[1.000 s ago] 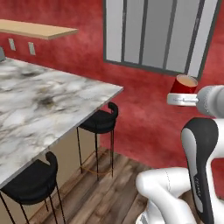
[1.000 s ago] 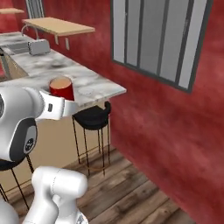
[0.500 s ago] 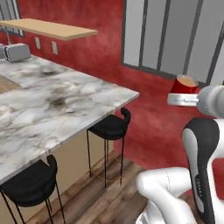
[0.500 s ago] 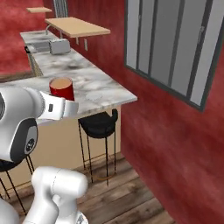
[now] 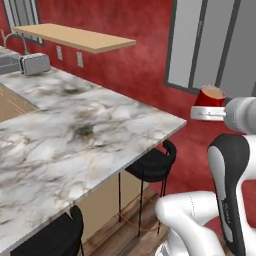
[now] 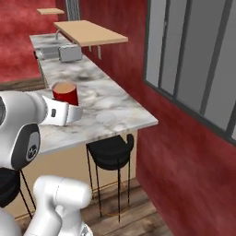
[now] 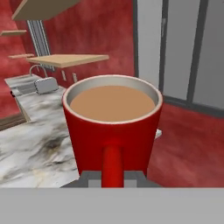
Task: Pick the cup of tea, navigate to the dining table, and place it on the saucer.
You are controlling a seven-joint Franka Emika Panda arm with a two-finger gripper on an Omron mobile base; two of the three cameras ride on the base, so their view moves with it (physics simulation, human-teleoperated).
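Pincer (image 7: 113, 177) clamped on cup of tea (image 7: 112, 127), brim-full; a jolt near the tabletop (image 6: 97, 103) corner risks spilling, overshooting saucer (image 6: 106, 118).

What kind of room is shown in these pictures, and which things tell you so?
It looks like a home kitchen with a dining bar. A long marble dining table has black stools under its edge, a silver toaster stands near a sink faucet, and a wooden wall shelf hangs on the red wall.
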